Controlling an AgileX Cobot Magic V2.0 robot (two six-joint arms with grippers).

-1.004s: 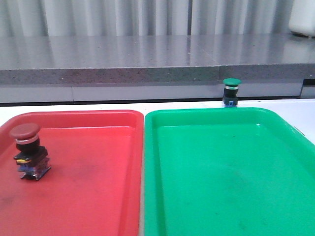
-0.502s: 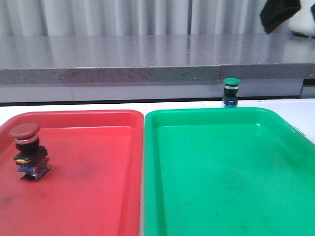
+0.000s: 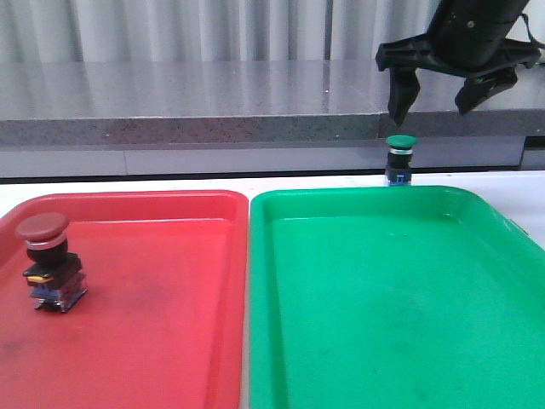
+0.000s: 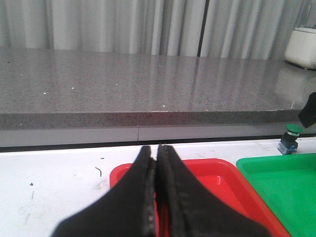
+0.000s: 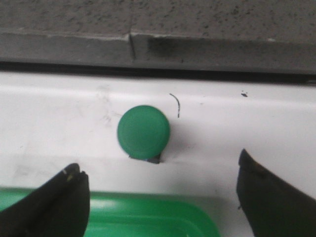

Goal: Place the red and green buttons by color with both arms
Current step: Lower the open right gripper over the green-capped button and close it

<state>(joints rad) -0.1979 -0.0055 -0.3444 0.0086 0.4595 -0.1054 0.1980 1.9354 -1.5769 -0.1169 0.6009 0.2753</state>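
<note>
The red button stands upright in the red tray, near its left side. The green button stands on the white table just behind the green tray. My right gripper is open and hangs above the green button, empty. In the right wrist view the green cap lies ahead of the open gripper, between the lines of its fingers. My left gripper is shut and empty over the near end of the red tray. The red button is hidden in that view.
A grey stone ledge runs along the back of the table, with curtains behind it. A white appliance stands on the ledge at the far right. The two trays lie side by side, rims nearly touching.
My right arm has come into the front view from the upper right and dropped to just above the green button, jaws open. The buttons and trays have not moved.
</note>
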